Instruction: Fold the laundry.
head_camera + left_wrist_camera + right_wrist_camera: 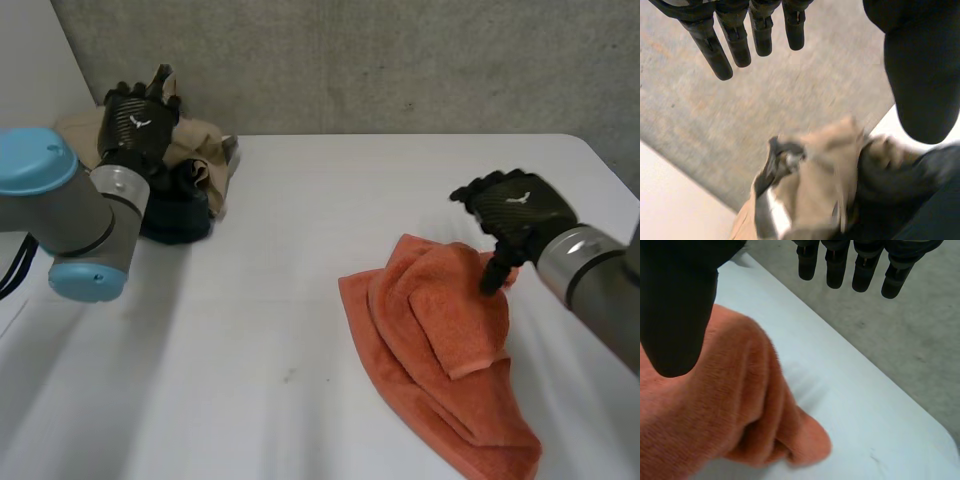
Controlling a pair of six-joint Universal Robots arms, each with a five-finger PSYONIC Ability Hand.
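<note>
1. The white surface (280, 330) is the biggest thing, and there is one. A grey wall (400, 60) stands at its far side.
2. One orange towel (440, 340) lies on the near right part of the surface. It is partly folded. A smaller flap lies on top of the wider part.
3. One pile (185, 175) of clothes sits at the far left of the surface. It has one tan cloth (205, 150) and one dark cloth (175, 215), all bunched up together. The dark cloth is on the near side of the pile.
4. There are two black hands. The right hand (515, 215) is at the far right edge of the orange towel. Its fingers (835, 265) are straight and hold nothing. They reach out past the towel's edge. Its thumb (677, 305) points down over the towel. The tip looks very close to the towel, but I cannot tell if it touches.
5. The left hand (137, 125) is up over the pile at the far left. Its fingers (735, 40) are straight and a little spread, and they hold nothing. The tan cloth and the dark cloth lie below the hand, apart from the fingers.
</note>
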